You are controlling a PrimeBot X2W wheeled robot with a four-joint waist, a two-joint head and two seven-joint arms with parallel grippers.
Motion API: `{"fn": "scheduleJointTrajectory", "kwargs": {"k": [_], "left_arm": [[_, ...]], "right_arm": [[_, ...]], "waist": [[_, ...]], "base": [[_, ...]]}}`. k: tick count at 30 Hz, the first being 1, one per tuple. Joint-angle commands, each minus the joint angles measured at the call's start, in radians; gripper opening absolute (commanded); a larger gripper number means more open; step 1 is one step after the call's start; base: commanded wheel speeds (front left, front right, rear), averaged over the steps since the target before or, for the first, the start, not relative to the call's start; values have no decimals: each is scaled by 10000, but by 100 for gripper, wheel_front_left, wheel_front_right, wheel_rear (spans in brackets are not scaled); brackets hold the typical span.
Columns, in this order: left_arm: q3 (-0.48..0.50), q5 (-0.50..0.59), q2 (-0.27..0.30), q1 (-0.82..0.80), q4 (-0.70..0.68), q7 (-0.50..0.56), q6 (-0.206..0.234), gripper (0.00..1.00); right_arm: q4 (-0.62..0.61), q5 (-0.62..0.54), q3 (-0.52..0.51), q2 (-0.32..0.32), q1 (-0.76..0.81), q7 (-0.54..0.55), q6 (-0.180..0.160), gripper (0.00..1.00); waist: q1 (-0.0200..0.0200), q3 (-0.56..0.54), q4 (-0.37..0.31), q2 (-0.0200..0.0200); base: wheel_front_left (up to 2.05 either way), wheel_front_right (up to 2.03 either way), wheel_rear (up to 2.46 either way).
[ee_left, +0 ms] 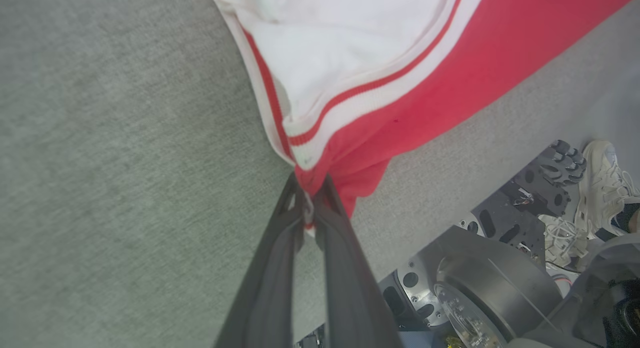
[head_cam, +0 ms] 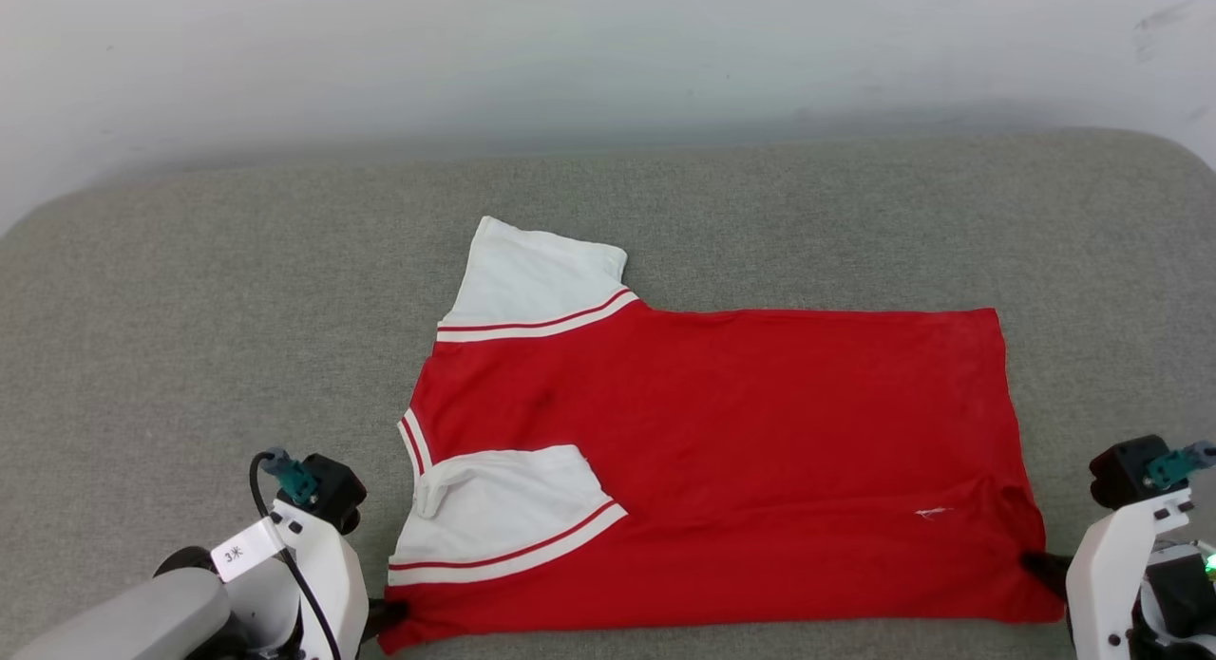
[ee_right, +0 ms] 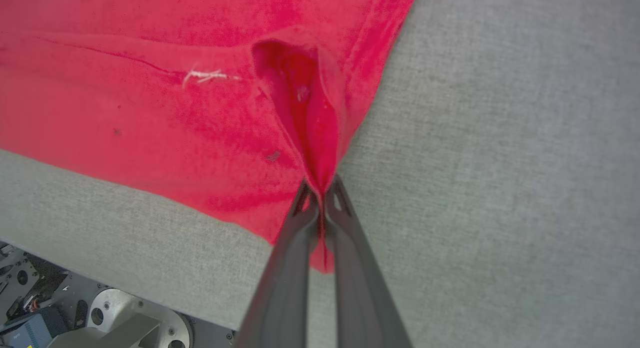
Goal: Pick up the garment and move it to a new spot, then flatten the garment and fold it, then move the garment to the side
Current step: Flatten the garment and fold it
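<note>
The red garment (head_cam: 722, 451) lies spread sideways on the grey surface, plain face up, its print hidden. One white sleeve (head_cam: 537, 280) points to the far side; the other white sleeve (head_cam: 503, 522) is folded over the red body. My left gripper (ee_left: 310, 185) is shut on the near left corner of the garment (ee_left: 450, 72), by the sleeve's striped edge. My right gripper (ee_right: 321, 188) is shut on the near right hem corner of the garment (ee_right: 150, 117), which puckers into a fold above the fingertips. In the head view the left gripper (head_cam: 389, 614) and right gripper (head_cam: 1040, 565) pinch the garment's near corners.
The grey fabric surface (head_cam: 190, 309) runs wide on both sides and behind the garment, up to a pale wall (head_cam: 608, 52). Its near edge is just below the garment. Past that edge show the robot's metal base (ee_left: 480, 288) and a person's white shoe (ee_left: 605, 178).
</note>
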Motion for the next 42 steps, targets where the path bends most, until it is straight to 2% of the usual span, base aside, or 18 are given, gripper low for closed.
{"fn": "scheduleJointTrajectory", "kwargs": {"k": [1,7,8,9,10,16,20,24,27,29,33,37,39,42], "left_arm": [[-32,-57,-112,237,147,20,-44,0],[-68,-9,-340,343,618,-71,-193,0],[-62,39,-358,377,694,-164,-207,0],[-39,92,-360,397,755,-266,-190,41],[-8,129,-350,398,790,-387,-146,100],[353,470,-59,30,450,-1163,-63,100],[873,789,162,-325,197,-2092,203,100],[1310,1137,193,-870,203,-2719,548,100],[1572,1600,-20,-1398,355,-3166,922,100],[1706,1777,-202,-1794,520,-3297,1019,100],[2033,1725,-589,-2804,1025,-3061,822,100],[2210,1455,-918,-3905,1818,-2203,326,100],[2150,1342,-1024,-4451,2285,-1442,149,100],[1934,1011,-1099,-5253,2803,293,-107,100]], "right_arm": [[177,-111,14,154,96,-44,-12,0],[770,-357,23,383,215,-408,-12,0],[856,-377,-24,427,249,-561,-12,29],[902,-428,-60,459,286,-735,-12,91],[916,-460,-139,483,287,-956,-12,100],[476,-898,-808,618,419,-2710,-10,100],[26,-1515,-1613,996,406,-4045,-10,100],[-642,-2142,-2479,1710,264,-5211,-10,100],[-1147,-2469,-2966,2441,381,-5749,-9,100],[-1540,-2752,-3146,2811,466,-5961,-10,100],[-2455,-3229,-3255,3489,436,-6287,-10,100],[-3156,-3535,-3102,3957,296,-6409,-10,100],[-3387,-3746,-2955,4090,174,-6420,-10,100],[-3664,-3978,-2790,4185,8,-6420,-10,100]], "waist": [[0,67,12,-1],[0,-4,71,-1],[0,-74,82,-1],[0,-158,94,-1],[0,-237,107,-1],[0,-608,192,-1],[0,-664,168,-1],[0,-548,-14,-1],[0,-348,-173,-1],[0,-150,-325,-1],[0,444,-707,-1],[0,1210,-1163,-1],[0,1599,-1407,-1],[0,2155,-1730,-1]], "base": [[0,0,0],[0,0,0],[0,0,0],[0,0,0],[0,0,0],[0,0,0],[0,0,0],[0,0,0],[0,0,0],[0,0,0],[0,0,0],[0,0,0],[0,0,0],[0,0,0]]}}
